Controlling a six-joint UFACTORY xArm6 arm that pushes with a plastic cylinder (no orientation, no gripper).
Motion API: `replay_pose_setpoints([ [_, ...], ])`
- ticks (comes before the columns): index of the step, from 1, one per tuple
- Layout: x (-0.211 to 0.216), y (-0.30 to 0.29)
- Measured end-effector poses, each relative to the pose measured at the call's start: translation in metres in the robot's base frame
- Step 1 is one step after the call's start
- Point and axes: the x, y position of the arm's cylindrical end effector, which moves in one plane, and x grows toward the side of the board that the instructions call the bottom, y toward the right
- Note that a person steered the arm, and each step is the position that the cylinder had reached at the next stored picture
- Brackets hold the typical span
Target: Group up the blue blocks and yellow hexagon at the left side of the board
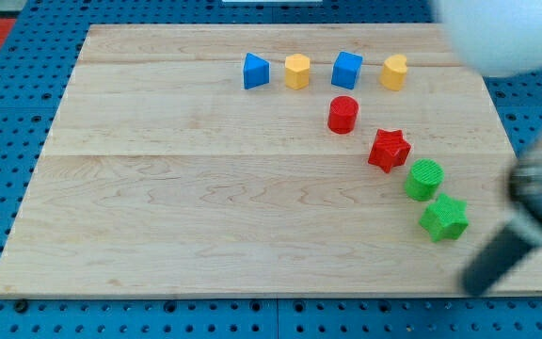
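Note:
Four blocks stand in a row near the view's top: a blue triangular block [255,72], a yellow hexagon [296,72], a blue cube [346,70] and another yellow block [393,72]. My rod is blurred at the view's lower right. My tip [470,283] is near the board's bottom right corner, just below and right of the green star [443,217], apart from it and far from the blue blocks and the hexagon.
A red cylinder [342,114], a red star [389,150] and a green cylinder [424,179] run diagonally down to the green star. The wooden board [177,207] lies on a blue pegboard [7,113]. A blurred white arm part [506,33] covers the top right corner.

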Motion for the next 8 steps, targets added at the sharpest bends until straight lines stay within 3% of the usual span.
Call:
replay_pose_setpoints([
  [1, -0.039, -0.028],
  [2, -0.073, 0.021],
  [3, -0.071, 0.053],
  [4, -0.051, 0.024],
  [5, -0.017, 0.035],
  [6, -0.021, 0.155],
  [7, -0.08, 0.192],
  [8, -0.147, 0.192],
])
